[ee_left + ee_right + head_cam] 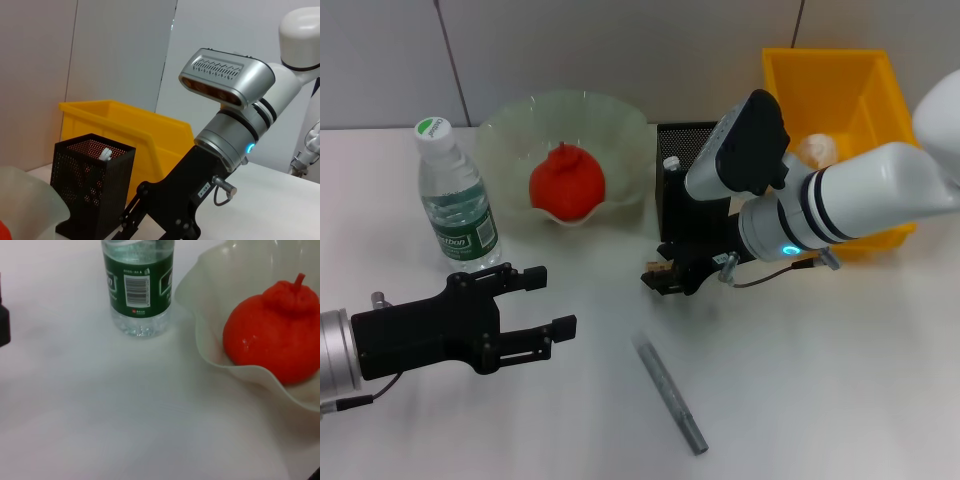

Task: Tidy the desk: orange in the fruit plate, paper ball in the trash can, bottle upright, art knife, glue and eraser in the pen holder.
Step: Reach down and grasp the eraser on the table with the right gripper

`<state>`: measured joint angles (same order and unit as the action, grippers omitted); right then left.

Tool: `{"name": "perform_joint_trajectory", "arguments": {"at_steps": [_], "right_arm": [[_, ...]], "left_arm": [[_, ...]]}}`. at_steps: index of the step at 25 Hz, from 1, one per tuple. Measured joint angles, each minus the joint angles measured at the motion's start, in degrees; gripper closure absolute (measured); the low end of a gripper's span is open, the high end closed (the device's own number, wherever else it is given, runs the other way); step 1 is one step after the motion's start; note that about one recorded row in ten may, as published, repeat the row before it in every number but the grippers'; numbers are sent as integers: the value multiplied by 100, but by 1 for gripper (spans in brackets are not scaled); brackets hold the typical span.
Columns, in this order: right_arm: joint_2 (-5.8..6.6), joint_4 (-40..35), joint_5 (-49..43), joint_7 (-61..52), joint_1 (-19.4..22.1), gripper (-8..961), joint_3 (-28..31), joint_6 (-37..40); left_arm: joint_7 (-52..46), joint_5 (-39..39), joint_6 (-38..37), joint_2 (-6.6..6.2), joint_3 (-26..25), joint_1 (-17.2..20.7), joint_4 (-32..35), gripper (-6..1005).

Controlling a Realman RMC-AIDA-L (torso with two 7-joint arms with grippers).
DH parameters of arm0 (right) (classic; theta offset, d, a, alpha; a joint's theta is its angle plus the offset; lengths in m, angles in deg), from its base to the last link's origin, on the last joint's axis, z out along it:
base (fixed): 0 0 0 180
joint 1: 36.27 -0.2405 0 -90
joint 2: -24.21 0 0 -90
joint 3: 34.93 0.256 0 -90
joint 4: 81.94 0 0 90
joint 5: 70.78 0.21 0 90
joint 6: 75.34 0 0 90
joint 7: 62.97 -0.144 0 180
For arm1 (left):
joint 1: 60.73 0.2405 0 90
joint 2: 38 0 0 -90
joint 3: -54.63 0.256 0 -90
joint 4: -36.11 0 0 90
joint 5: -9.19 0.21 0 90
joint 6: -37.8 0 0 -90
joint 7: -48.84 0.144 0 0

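The orange lies in the pale-green fruit plate. To its left the bottle stands upright. The paper ball rests inside the yellow trash can. A white item pokes up inside the black mesh pen holder. My right gripper hangs low just in front of the holder, shut on a small tan piece, the eraser. The grey art knife lies on the table nearer me. My left gripper is open, below the bottle.
The white table runs to a grey wall behind. My right forearm reaches across in front of the trash can. The knife lies nearer me than my right gripper, on bare table.
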<state>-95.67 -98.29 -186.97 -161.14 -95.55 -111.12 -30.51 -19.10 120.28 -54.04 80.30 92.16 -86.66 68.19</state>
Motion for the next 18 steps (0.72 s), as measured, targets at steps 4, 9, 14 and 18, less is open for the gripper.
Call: {"name": "perform_joint_trajectory", "arguments": {"at_steps": [4,9,14,18], "right_arm": [[0,0,0,-2,10,485,8,0],[0,0,0,-11,13,501,3,0],[0,0,0,-20,13,520,-14,0],[0,7,0,-20,13,535,-18,0]], "left_arm": [[2,0,-1,0,0,0,0,203],[9,-7,-3,0,0,0,0,203],[15,-49,-15,-8,0,0,0,203],[16,-52,-17,-9,0,0,0,203]]}}
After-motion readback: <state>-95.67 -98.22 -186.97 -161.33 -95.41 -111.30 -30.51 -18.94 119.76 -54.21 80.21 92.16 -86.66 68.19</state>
